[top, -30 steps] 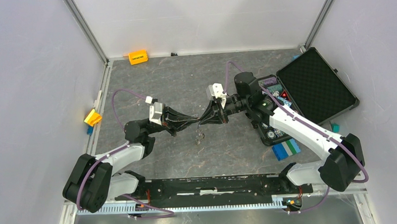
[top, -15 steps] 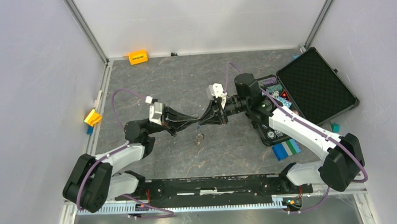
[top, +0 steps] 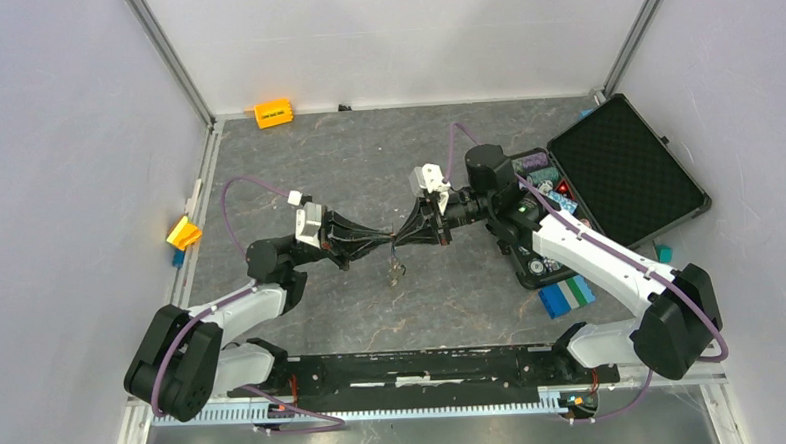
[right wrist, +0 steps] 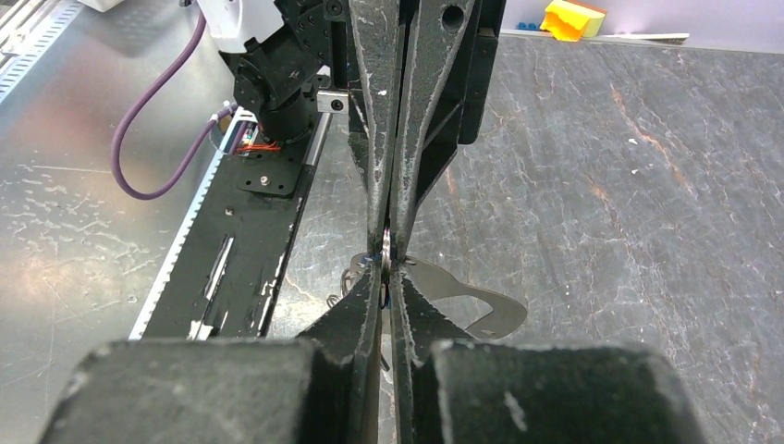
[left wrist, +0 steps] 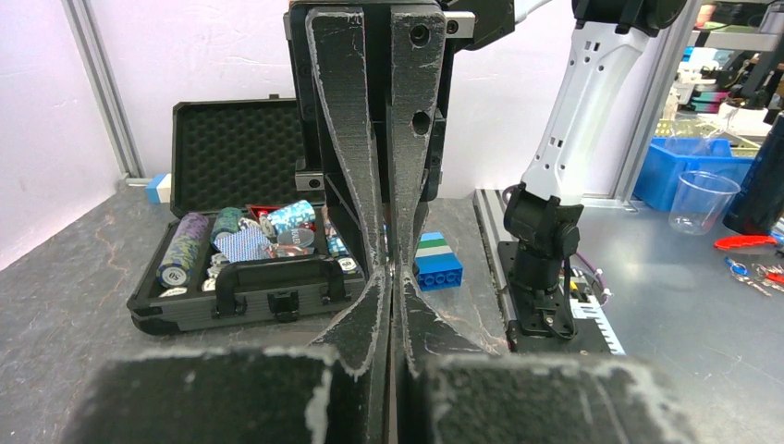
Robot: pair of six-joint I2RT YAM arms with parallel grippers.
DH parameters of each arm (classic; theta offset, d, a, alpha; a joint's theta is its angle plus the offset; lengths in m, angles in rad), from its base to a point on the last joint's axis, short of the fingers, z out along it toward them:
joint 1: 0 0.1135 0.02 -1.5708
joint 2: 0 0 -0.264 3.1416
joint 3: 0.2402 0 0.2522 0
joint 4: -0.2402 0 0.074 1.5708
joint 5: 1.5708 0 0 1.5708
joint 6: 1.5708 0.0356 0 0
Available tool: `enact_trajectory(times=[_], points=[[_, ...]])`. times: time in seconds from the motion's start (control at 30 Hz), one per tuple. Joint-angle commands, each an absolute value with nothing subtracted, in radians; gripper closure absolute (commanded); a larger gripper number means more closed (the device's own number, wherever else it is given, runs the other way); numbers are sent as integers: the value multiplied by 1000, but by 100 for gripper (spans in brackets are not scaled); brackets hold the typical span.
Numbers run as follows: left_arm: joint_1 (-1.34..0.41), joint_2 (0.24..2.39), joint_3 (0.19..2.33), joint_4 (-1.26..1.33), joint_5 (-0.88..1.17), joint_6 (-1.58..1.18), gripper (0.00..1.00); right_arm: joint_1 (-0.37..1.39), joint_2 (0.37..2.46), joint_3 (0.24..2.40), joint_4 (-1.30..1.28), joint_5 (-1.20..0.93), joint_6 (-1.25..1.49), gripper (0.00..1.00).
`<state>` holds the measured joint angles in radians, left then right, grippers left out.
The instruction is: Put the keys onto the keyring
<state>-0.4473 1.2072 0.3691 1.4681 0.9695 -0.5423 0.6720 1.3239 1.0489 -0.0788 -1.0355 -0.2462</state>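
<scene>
My left gripper [top: 387,245] and right gripper [top: 403,241] meet tip to tip above the middle of the table, both shut. In the right wrist view the right gripper [right wrist: 388,280] pinches a thin metal piece with a speck of blue, a key. The left fingers [right wrist: 376,139] come in from the top and grip a thin metal edge at the same spot. The flat grey keyring [right wrist: 481,301], with its wavy edge, hangs just past the tips; it also shows below them in the top view [top: 396,273]. In the left wrist view the left gripper [left wrist: 392,274] is closed tight. The black-headed key is hidden.
An open black case [top: 607,173] of poker chips sits at the right, also in the left wrist view [left wrist: 240,277]. A blue, white and green block [top: 566,296] lies in front of it. An orange block [top: 273,113] and a yellow piece [top: 183,232] lie by the far and left edges.
</scene>
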Motion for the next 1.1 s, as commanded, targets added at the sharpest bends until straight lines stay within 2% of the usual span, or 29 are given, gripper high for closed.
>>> enact_trajectory(times=[0.0, 0.07, 0.3, 0.43, 0.53, 0.6, 0.77, 0.8, 0.87, 1.0, 1.07], points=[[-451, 1201, 380, 1557, 948, -564, 98, 670, 1321, 1049, -45, -1044, -235, 95], [-451, 1203, 379, 1556, 950, -560, 98, 671, 1321, 1050, -46, -1042, -236, 100], [-451, 1218, 367, 1553, 986, -500, 98, 670, 1297, 1084, -155, -952, -338, 100], [-451, 1211, 378, 1440, 1021, -393, 96, 673, 1284, 1132, -276, -853, -424, 100], [-452, 1177, 406, 1243, 1032, -262, 88, 698, 1296, 1200, -425, -762, -519, 100], [-451, 1151, 426, 1116, 1032, -172, 79, 721, 1299, 1226, -487, -702, -558, 100], [-447, 1123, 487, 892, 1081, -44, 50, 780, 1336, 1314, -635, -542, -627, 100], [-445, 1119, 508, 831, 1090, -19, 39, 792, 1347, 1334, -664, -502, -642, 100], [-445, 1107, 571, 657, 1100, 71, 29, 819, 1373, 1373, -722, -438, -664, 100], [-445, 1086, 662, 348, 1049, 247, 26, 853, 1421, 1428, -792, -359, -684, 100], [-445, 1078, 689, 257, 1029, 308, 30, 867, 1448, 1456, -821, -325, -691, 100]])
